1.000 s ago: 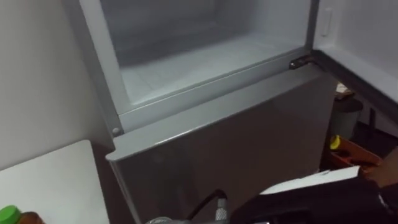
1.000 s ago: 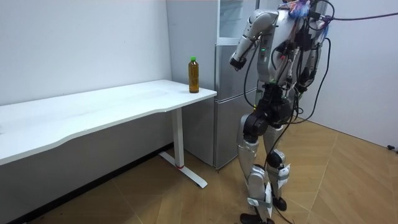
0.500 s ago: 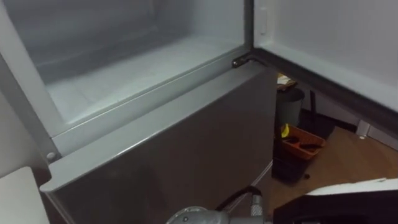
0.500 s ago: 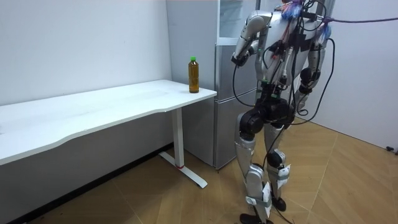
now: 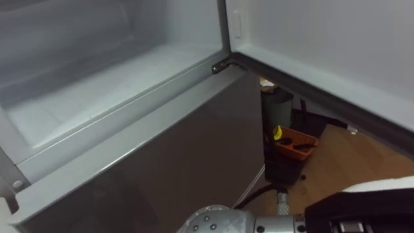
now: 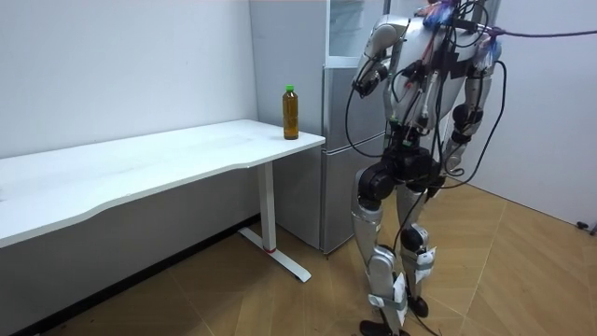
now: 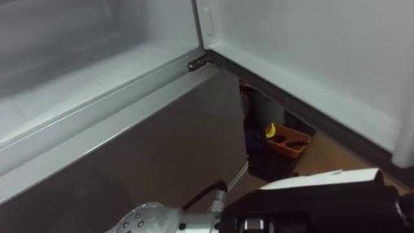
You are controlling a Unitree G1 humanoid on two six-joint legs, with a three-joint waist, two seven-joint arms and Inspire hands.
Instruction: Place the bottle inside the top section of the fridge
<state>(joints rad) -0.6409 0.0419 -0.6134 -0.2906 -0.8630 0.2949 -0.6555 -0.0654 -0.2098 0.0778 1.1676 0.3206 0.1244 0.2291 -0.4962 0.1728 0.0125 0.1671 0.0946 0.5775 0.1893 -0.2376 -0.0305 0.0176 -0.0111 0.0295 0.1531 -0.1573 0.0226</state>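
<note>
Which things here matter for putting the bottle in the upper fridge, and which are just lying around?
For the job: bottle on the white table; open upper fridge compartment.
Just lying about: orange tray and dark bin, down at the right.

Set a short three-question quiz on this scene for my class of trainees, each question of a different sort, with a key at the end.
1. Multiple choice. Where is the bottle?
A. Standing on the white table
B. Inside the fridge
C. Lying on the floor

2. True or false: the upper fridge compartment is shut.

3. Fill the gap: the bottle's cap is coloured ____.

Key: 1 A; 2 false, it is open and nothing stands on the part of its floor in view; 3 green.
</note>
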